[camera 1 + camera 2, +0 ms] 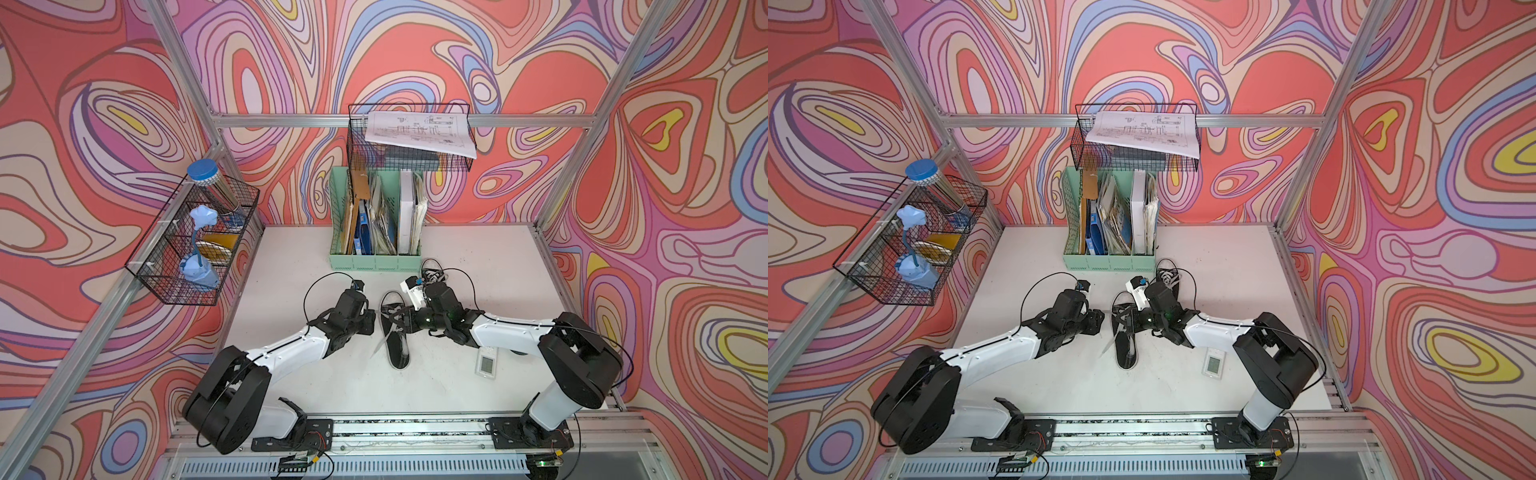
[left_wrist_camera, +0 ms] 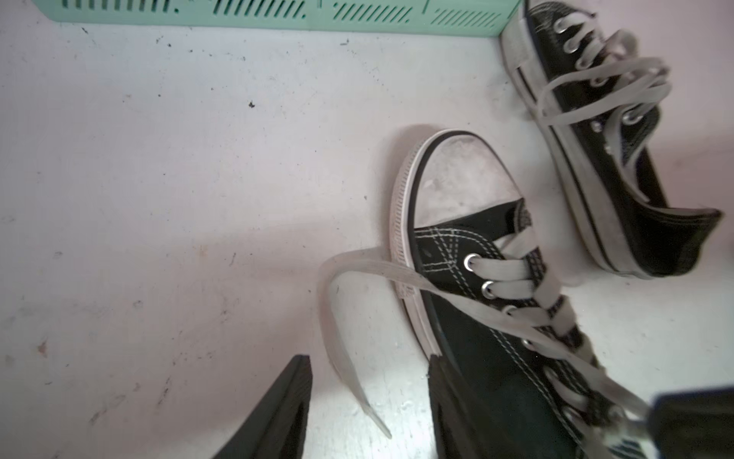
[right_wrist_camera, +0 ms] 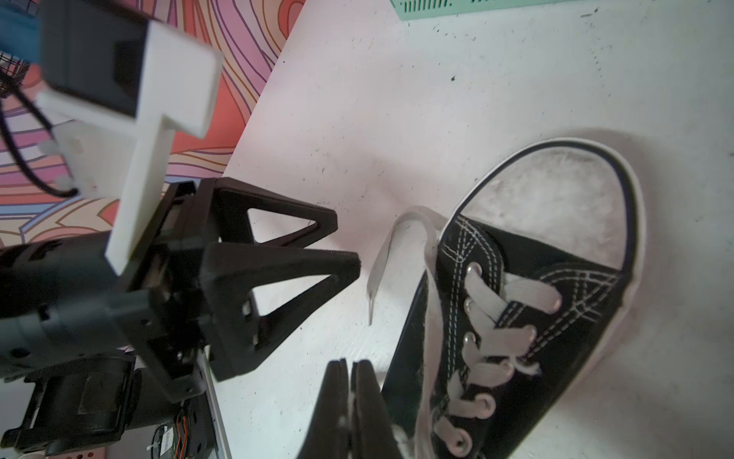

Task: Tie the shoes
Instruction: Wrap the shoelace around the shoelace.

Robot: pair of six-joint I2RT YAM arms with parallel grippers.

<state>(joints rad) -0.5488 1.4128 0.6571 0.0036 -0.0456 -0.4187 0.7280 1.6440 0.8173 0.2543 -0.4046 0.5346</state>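
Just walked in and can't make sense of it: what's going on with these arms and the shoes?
Two robot arms are working on tying the nearer black sneaker. The right gripper is shut on one lace strand. The left gripper stands open beside the loose lace end. No bow yet. The second sneaker sits by the mint file organizer.

Black shoes, white laces, mint file rack

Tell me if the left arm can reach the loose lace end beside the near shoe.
Probably yes. The left gripper is open, and the loose lace end curls out over bare table just ahead of its fingers, beside the near shoe; nothing blocks it.
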